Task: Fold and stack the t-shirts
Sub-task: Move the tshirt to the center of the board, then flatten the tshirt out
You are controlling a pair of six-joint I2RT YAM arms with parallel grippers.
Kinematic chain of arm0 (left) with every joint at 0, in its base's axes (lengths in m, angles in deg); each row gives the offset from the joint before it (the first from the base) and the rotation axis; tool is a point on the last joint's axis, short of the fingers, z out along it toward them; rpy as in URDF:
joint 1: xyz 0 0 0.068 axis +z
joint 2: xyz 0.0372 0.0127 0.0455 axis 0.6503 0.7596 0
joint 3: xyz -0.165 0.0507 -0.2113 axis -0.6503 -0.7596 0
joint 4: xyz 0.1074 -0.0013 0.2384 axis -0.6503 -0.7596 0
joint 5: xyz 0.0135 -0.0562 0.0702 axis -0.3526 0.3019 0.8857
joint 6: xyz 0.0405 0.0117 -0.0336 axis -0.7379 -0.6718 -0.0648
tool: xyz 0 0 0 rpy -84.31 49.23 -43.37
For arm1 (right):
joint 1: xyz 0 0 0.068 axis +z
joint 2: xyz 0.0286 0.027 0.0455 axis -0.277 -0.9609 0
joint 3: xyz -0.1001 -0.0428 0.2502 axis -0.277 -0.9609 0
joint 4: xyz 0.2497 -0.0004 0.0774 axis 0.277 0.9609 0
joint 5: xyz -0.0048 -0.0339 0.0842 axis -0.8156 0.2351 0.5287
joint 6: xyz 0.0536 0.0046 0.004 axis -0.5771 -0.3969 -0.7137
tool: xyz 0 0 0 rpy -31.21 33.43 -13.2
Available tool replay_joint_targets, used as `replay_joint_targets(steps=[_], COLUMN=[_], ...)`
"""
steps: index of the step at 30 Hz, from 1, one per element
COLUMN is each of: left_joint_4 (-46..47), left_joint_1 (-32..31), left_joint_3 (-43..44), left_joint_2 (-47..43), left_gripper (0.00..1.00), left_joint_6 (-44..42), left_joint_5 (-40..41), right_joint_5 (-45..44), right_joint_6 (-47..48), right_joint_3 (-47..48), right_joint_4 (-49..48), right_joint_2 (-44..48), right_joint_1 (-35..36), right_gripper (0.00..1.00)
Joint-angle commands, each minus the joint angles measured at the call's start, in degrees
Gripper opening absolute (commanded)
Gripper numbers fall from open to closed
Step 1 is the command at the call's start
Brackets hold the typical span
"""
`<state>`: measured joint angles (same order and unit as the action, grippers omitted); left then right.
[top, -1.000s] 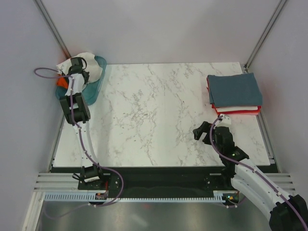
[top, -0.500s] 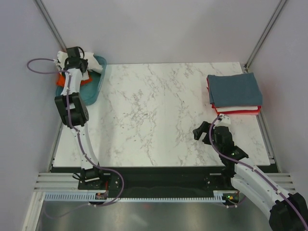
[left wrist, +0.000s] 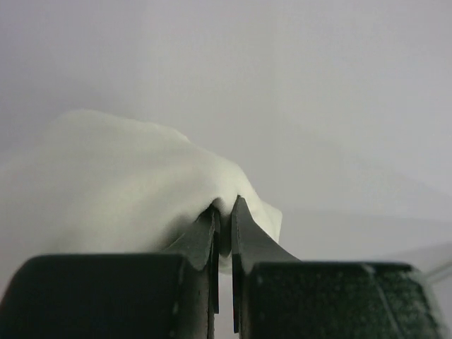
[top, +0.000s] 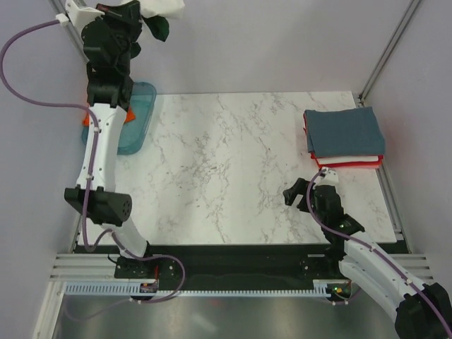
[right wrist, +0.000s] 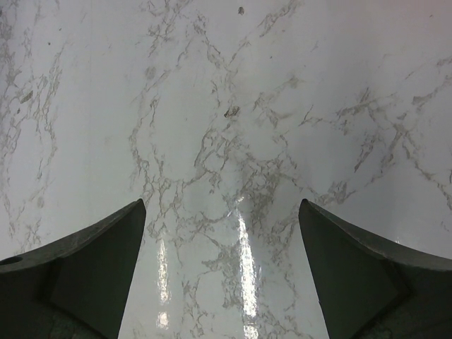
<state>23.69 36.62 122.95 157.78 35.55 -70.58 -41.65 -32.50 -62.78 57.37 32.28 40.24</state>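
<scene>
Item: left gripper (left wrist: 226,205), jaws pinched nearly together on a fold of the cream tee (left wrist: 120,176), the cloth bulging out past the tips. In the overhead view the left arm stands stretched high over the far-left corner. The cream tee is bunched at the gripper, one dark green sleeve (top: 159,27) dangling beside it. The rest is cut off by the top edge, so its long axis cannot be told. Directly below: teal tray (top: 141,116) at the table's far-left corner, with an orange tee (top: 87,121) showing at its left side behind the arm. Outward: marble table (top: 226,162), its middle lying to the right of and nearer than the lifted cloth. Far right: stack of folded tees with a blue tee (top: 344,131) on top, a white edge beneath and a red tee (top: 349,164) at the base. Right gripper (right wrist: 220,212): jaws spread wide, holding nothing, hovering over bare marble near the stack's front edge, well apart from the cream tee. Governing relation: the cream tee hangs from the left gripper alone, up and to the far left, with the folding area down and to the right of it. The left arm is much the nearer, and the right would need to cross the table's width to reach a free edge. Judgement: step in hand is carrying the cream tee out of the tray for laying flat; folding not yet begun.
</scene>
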Motion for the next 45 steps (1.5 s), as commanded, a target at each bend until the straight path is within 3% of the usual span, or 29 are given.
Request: replay_joint_targets(steps=[1, 10, 15, 16, 17, 18, 19, 21, 26, 30, 36, 45], left_joint_4=[7.3, 17.0, 21.2, 21.5, 21.5, 21.0, 19.9, 16.0, 7.7, 6.6, 6.4, 2.1], left_joint_1=[-7.3, -25.5, -30.5, -30.9, -30.9, -30.8, -30.6, -30.0, -30.1, -30.2, -30.6, -30.5], left_joint_3=[-7.3, -43.1, -65.8, -68.7, -73.7, -75.9, -77.6, -79.9, -78.0, -79.7, -86.0, -90.4], left_joint_2=[-9.3, -23.8, -31.7, -32.2, -32.3, -32.3, -32.1, -31.4, -30.7, -31.4, -34.7, -41.0], left_gripper=[0.02, 0.02, 0.05, 0.13, 0.28, 0.69, 0.85, 1.0, 1.0, 0.96, 0.94, 0.95], left_joint_6=[2.2, 15.2, 21.3, 22.3, 23.3, 24.3, 23.9, 19.2, 5.0, -5.7, -9.1, -11.5], left_joint_5=[-3.0, -6.7, -5.7, -6.6, -7.3, -7.6, -7.6, -7.6, -8.8, -15.2, -17.1, -14.5], right_joint_5=[-0.2, -1.2, -2.5, -2.7, -2.8, -2.7, -2.7, -2.5, -2.0, 2.2, 12.6, 21.5], right_joint_6=[0.5, 0.2, -0.5, -0.5, -0.6, -0.7, -0.7, -0.4, 0.8, 3.5, 4.2, 4.2], right_joint_3=[1.5, 1.4, 0.7, 0.6, 0.5, 0.4, 0.4, 0.4, 1.1, 2.9, 8.2, 10.8], right_joint_4=[-2.0, -0.4, 0.6, 0.6, 0.6, 0.6, 0.6, 0.4, -0.8, -1.6, -0.8, -3.0], right_joint_2=[-0.1, 2.3, 5.3, 5.6, 5.9, 6.0, 6.0, 5.5, 3.1, -1.0, -7.6, -18.7], right_joint_1=[0.1, 0.2, 0.2, 0.1, 0.1, 0.2, 0.2, 0.2, 0.1, 0.2, 0.2, 0.1], right_gripper=[0.98, 0.98, 0.98, 0.98, 0.98, 0.98, 0.98, 0.98, 0.97, 0.84, 0.66, 0.57])
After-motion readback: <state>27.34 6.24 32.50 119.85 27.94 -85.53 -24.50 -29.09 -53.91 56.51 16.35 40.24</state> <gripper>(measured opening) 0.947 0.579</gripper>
